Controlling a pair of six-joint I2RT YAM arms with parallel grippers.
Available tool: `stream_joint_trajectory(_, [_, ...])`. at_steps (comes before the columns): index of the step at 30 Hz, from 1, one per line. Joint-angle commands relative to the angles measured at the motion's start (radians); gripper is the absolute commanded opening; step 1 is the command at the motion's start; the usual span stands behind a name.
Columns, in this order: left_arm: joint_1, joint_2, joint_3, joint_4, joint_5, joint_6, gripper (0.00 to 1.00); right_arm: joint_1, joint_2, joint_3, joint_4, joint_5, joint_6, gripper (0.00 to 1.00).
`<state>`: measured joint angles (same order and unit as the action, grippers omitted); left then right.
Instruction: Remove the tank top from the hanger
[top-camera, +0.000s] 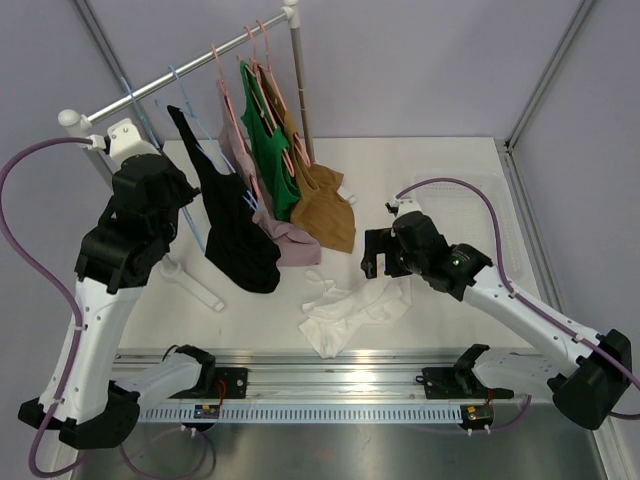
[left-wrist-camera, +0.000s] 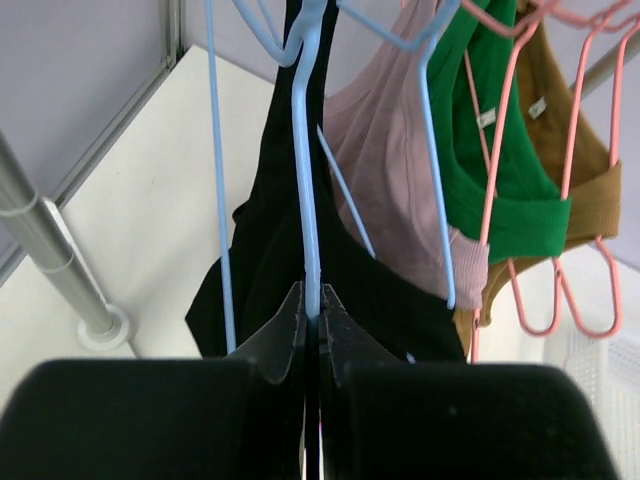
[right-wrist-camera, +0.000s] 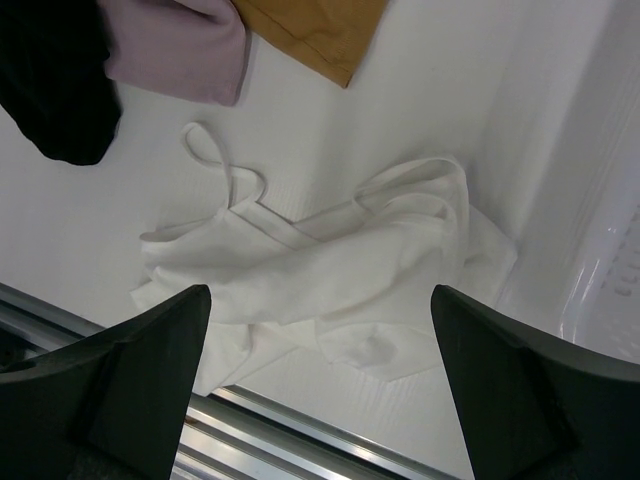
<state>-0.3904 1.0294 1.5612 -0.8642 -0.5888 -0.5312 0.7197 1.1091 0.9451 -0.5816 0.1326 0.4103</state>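
Note:
A black tank top (top-camera: 235, 230) hangs on a light-blue wire hanger (top-camera: 200, 130) from the rack rail. My left gripper (top-camera: 185, 195) is beside it. In the left wrist view the gripper (left-wrist-camera: 312, 300) is shut on the blue hanger (left-wrist-camera: 305, 150), with the black top (left-wrist-camera: 260, 250) right behind the wire. A white tank top (top-camera: 350, 310) lies crumpled on the table near the front edge. My right gripper (top-camera: 375, 262) hovers above it, open and empty. In the right wrist view the white top (right-wrist-camera: 320, 250) lies between the spread fingers (right-wrist-camera: 150, 360).
The rail (top-camera: 190, 60) also holds a pink top (top-camera: 285, 240), a green top (top-camera: 270, 150) and a brown top (top-camera: 325, 205) on pink hangers. An empty blue hanger (top-camera: 130, 100) hangs at the left. The rack's foot (top-camera: 190, 280) lies on the table. A metal rail (top-camera: 330, 375) runs along the front edge.

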Motion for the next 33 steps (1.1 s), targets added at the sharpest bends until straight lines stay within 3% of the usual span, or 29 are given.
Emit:
stream_joint_trajectory(1, [0.064,0.033,0.077,0.085,0.076,0.025,0.0,0.007,0.011,0.044,-0.012,0.027,-0.016,1.0])
stream_joint_trajectory(8, [0.261,0.095,0.077,0.105,0.248,0.016,0.0,0.007,0.031,0.052,0.0,0.003,-0.011,1.0])
stream_joint_trajectory(15, [0.292,0.037,-0.113,0.189,0.32,-0.026,0.0,0.007,0.061,0.058,0.006,-0.129,-0.065,1.0])
stream_joint_trajectory(22, [0.312,0.043,-0.168,0.209,0.371,-0.043,0.02,0.082,0.185,0.044,0.034,-0.09,-0.048,0.99])
stream_joint_trajectory(25, [0.314,0.044,-0.152,0.191,0.376,-0.035,0.19,0.133,0.241,0.043,0.039,-0.051,-0.036,0.99])
stream_joint_trajectory(26, [0.314,0.041,-0.148,0.186,0.38,-0.032,0.38,0.162,0.267,0.041,0.042,-0.03,-0.027,1.0])
stream_joint_trajectory(32, [0.314,-0.026,-0.132,0.16,0.414,0.002,0.69,0.248,0.382,0.049,0.042,0.064,0.016,0.99])
stream_joint_trajectory(33, [0.314,-0.035,-0.128,0.145,0.423,0.008,0.94,0.267,0.399,0.049,0.045,0.071,0.018,0.99])
